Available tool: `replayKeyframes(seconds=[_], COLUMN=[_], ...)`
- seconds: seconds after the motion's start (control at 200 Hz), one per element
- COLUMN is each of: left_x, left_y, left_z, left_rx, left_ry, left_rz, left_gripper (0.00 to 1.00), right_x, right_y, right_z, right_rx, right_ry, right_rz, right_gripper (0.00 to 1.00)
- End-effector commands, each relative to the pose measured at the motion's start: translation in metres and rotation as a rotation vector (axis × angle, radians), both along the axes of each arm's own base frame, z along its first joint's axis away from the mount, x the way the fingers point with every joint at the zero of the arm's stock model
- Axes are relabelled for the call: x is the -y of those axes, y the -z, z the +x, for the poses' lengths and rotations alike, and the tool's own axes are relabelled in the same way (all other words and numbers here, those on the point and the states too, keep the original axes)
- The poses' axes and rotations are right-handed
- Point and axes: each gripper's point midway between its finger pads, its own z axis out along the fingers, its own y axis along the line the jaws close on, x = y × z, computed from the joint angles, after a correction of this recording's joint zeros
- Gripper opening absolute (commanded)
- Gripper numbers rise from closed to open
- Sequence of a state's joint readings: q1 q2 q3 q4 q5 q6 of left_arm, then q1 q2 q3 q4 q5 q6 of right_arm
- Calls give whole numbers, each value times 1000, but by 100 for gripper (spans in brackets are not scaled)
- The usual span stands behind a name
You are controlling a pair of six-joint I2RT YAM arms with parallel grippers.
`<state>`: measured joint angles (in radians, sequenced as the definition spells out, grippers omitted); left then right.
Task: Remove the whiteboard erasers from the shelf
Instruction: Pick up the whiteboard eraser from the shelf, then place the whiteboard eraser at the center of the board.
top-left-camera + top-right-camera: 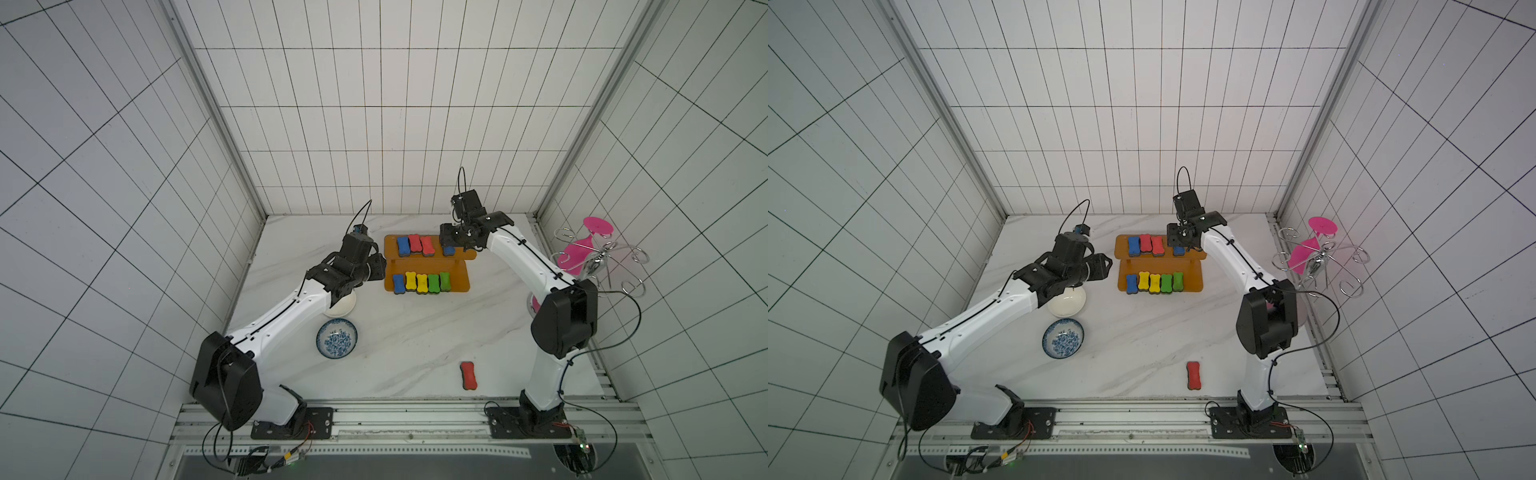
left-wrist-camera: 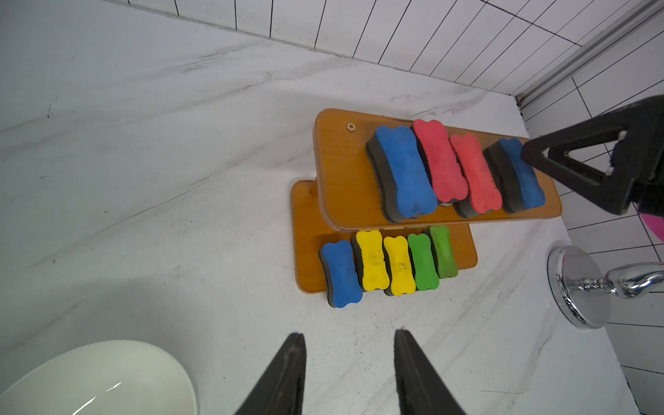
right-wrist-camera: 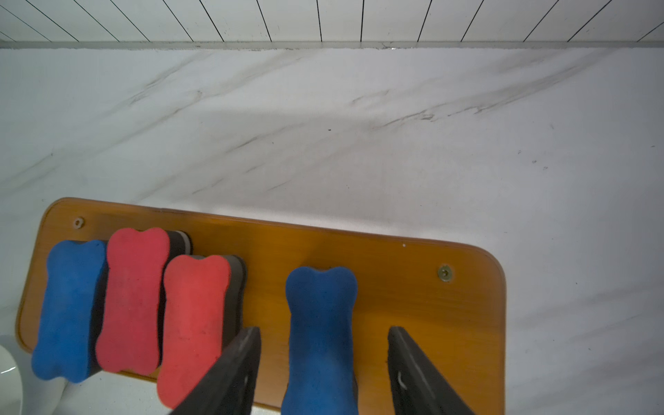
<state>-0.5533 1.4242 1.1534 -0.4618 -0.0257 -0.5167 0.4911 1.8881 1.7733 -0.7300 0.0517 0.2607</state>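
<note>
The orange two-tier shelf point(image 1: 459, 282) point(image 2: 341, 172) stands at the back middle of the table. Its upper board point(image 3: 413, 287) carries a blue eraser, two red ones and a second blue eraser point(image 1: 448, 250) point(image 3: 321, 316). The lower board holds a blue point(image 2: 341, 273), two yellow and two green erasers. One red eraser point(image 1: 468, 375) point(image 1: 1193, 375) lies on the table near the front right. My right gripper point(image 3: 325, 330) point(image 1: 451, 243) is open and straddles the second blue eraser, with a gap on each side. My left gripper point(image 2: 350, 334) point(image 1: 380, 266) hangs open and empty just left of the shelf.
A white bowl point(image 1: 343, 307) point(image 2: 100, 377) sits partly under my left wrist, and a blue patterned bowl point(image 1: 337, 338) lies in front of it. A chrome wire rack with pink discs point(image 1: 598, 257) stands at the right wall, behind my right arm.
</note>
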Motion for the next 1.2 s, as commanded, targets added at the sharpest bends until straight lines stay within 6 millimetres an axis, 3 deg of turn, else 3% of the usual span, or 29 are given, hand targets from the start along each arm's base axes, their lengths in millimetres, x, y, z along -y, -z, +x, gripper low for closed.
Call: replayKeyframes(seconds=[0.0,0.21,0.35,0.485,0.635,0.75,0.844,1.009,1.194], left_x=[-4,-4,-6,-8,-14,-18,-21,-26,-29], left_y=[-7,-5,-3,1,7,14,17,15,19], left_z=[-1,0,-1,-5,-14,-23,-31,-43,-52], left_rx=[19,16,7,-9,-43,-69,-72,-50,-58], left_ry=[-11,-15,-21,-28,-27,-25,-20,1,13], left_rz=[-12,-8,0,18,52,76,85,95,101], left_gripper=[44,44,44,44,44,44,44,44,44], right_x=[1,-1,0,1,0,-1,0,0,-1], right_y=[4,19,22,10,-19,-33,-32,10,82], right_z=[-1,2,2,1,-14,-47,-86,-171,-260], right_rx=[-19,-45,-54,-35,16,45,51,-40,-170], right_ry=[3,12,35,71,98,102,104,102,97], right_rz=[-48,-62,-53,-24,-4,2,-3,2,-34], right_gripper=[59,54,41,30,27,27,28,29,30])
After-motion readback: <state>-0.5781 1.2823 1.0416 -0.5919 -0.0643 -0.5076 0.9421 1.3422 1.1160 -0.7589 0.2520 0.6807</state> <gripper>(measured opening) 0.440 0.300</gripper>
